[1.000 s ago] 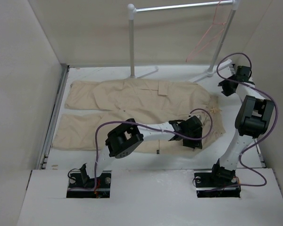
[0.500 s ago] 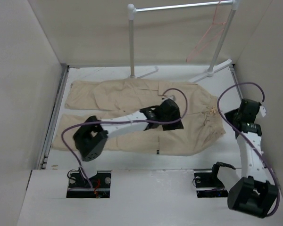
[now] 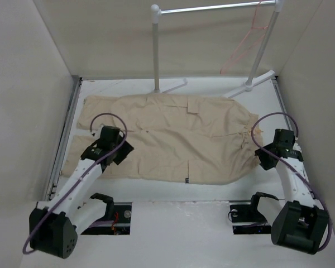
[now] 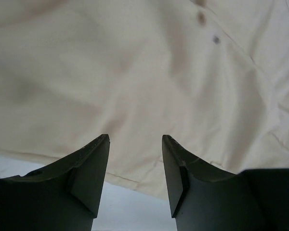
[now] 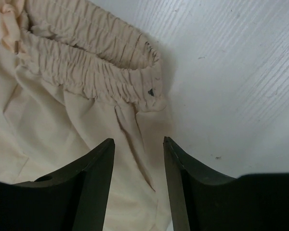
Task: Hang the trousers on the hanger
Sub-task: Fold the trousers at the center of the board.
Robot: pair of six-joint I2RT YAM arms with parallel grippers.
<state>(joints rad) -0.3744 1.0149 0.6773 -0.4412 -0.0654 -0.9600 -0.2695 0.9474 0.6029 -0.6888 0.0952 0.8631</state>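
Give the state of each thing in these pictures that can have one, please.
trousers, lying spread flat on the table, not on the hanger.
rack, standing upright.
hanger, hanging on the rack, empty.
left gripper, open, holding nothing, over a trouser leg.
right gripper, open, holding nothing, over the waistband corner.

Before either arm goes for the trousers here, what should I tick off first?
1. Left gripper open and empty, over a leg edge: ok.
2. Right gripper open and empty, at the waistband corner: ok.
3. Trousers spread flat on the table: ok.
4. Hanger hanging on the rack: ok.
5. Trousers on hanger: not ok.
6. Gap between fingertips and cloth: cannot tell.
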